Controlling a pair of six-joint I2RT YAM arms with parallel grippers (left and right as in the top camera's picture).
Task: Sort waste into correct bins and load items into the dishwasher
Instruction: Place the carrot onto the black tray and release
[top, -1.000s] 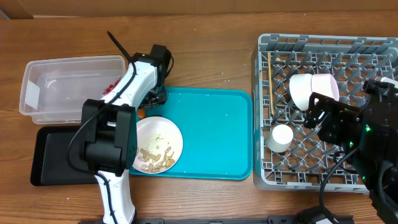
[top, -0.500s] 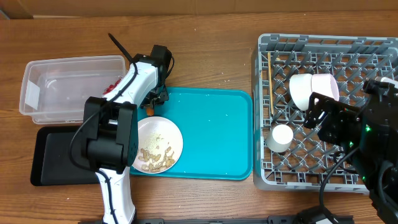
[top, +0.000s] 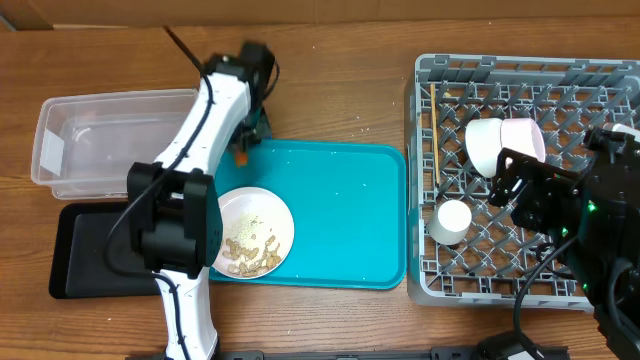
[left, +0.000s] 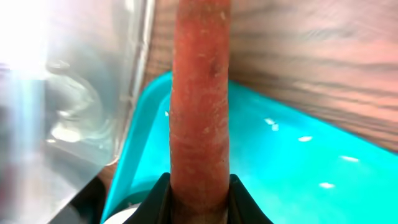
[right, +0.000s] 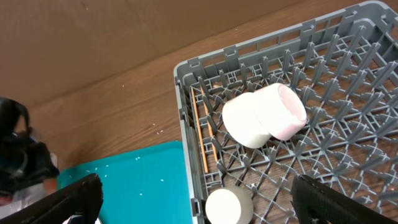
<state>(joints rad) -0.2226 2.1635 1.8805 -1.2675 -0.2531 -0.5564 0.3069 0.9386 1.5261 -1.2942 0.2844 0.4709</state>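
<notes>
My left gripper (top: 246, 138) is shut on the small orange carrot (top: 241, 157) and holds it above the far left corner of the teal tray, beside the clear tub (top: 90, 140). In the left wrist view the carrot (left: 200, 93) stands up between the jaws (left: 200, 202). The black tray (top: 85, 250) lies in front of the tub. A white plate (top: 272, 212) with tan scraps and crumbs sits on the teal tray. The grey rack (top: 600, 75) holds a white bowl (top: 485, 145), a pink bowl (top: 527, 135), a cup (top: 451, 222) and chopsticks (top: 434, 135). My right gripper (right: 196, 186) is open above the rack.
The teal serving tray (top: 340, 215) lies between the bins and the rack. My left arm (top: 180, 240) stretches over the plate's left edge and the black tray's right end. Brown cardboard runs along the table's far side. No wrapper or tissue shows.
My left gripper has risen and moved away from the plate towards the teal tray's far left corner, carrying the carrot. The right arm has not moved.
</notes>
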